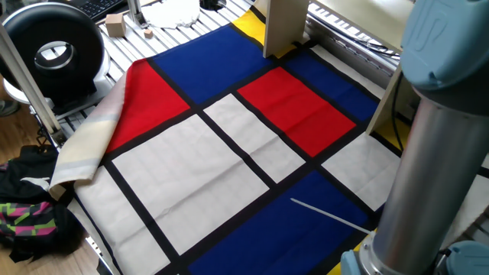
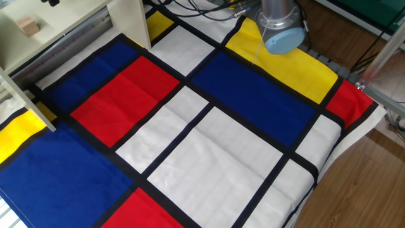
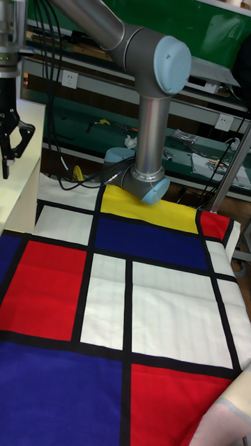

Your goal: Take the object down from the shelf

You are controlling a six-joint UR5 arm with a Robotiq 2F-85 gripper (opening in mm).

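The object, a tiny tan block, sits on the flat board of the cream shelf at the top left of the other fixed view. The shelf's uprights stand at the far edge of the colour-block cloth. In the tall fixed view my gripper hangs open and empty above the shelf's pale top at the left edge. The block is hidden in that view. A dark tip of the gripper shows at the top edge, up and right of the block.
A cloth of red, blue, white and yellow panels covers the table. The arm's grey column fills the right foreground. A larger pale wooden cube and a black round device lie beyond the cloth's left edge.
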